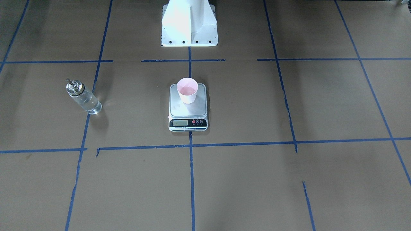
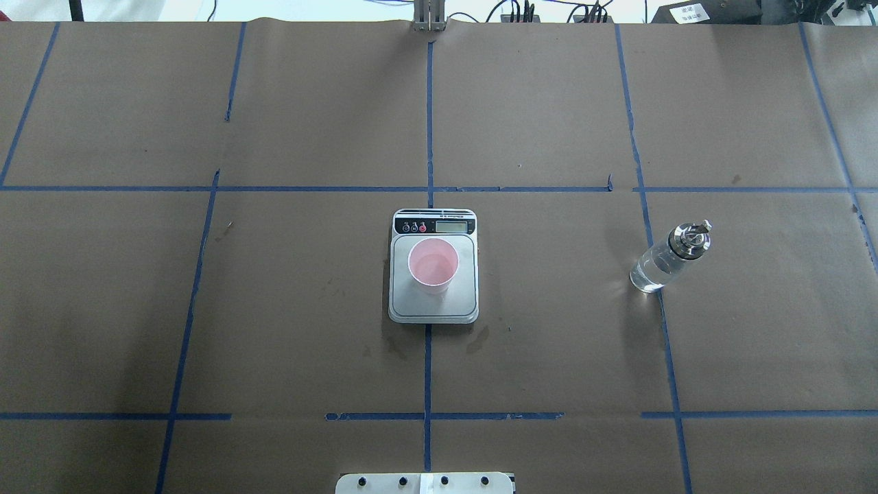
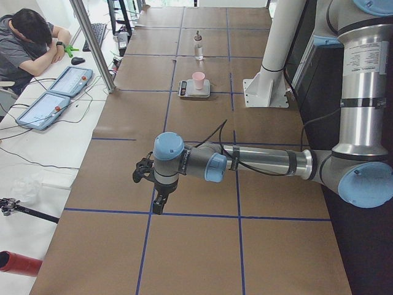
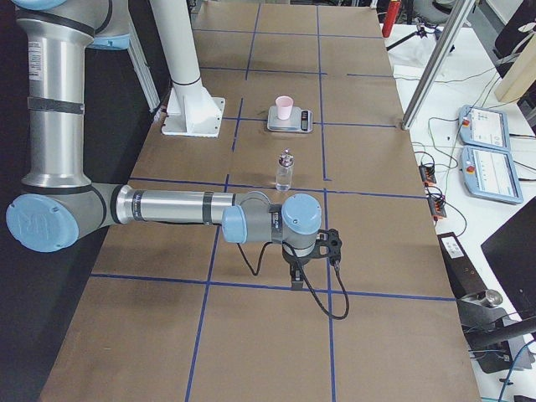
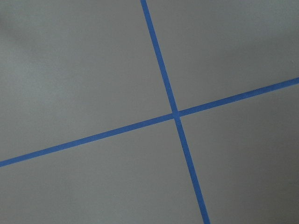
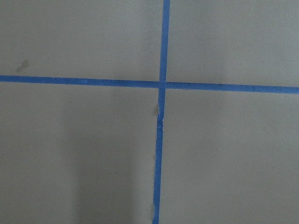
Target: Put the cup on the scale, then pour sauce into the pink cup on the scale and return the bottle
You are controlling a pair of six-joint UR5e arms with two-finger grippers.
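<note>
Now, step in hand: the cup (image 2: pixel 433 266) stands upright on the scale (image 2: pixel 433 307), so the first step reads as done, and the pour is the open question
Cup: on the steel platform, a touch toward 12 o'clock of its centre in the overhead view; a faint ring shows inside, but whether that is liquid I cannot tell
Bottle: the bottle (image 2: pixel 664 264) stands upright on the table (image 2: pixel 274 309) at 3 o'clock of the scale, well apart from it, cap on, clear sauce (image 2: pixel 650 274) in the lower glass
Left gripper: the left gripper (image 3: pixel 157 209) hangs over the paper far out at 9 o'clock, touching nothing; only a side view shows it, so wide or narrow I cannot tell
Right gripper: the right gripper (image 4: pixel 296 285) hangs beyond the bottle at 3 o'clock, carrying nothing I can see; its jaw gap cannot be told either
Wrist views: a tape cross (image 5: pixel 176 114) under the left, another tape cross (image 6: pixel 161 85) under the right
Next move: if the pour is not yet made, I'd send the right arm in toward 9 o'clock to grip the glass below the cap, carry it over the cup and tilt it spout-first, then set it back at 3 o'clock
</note>
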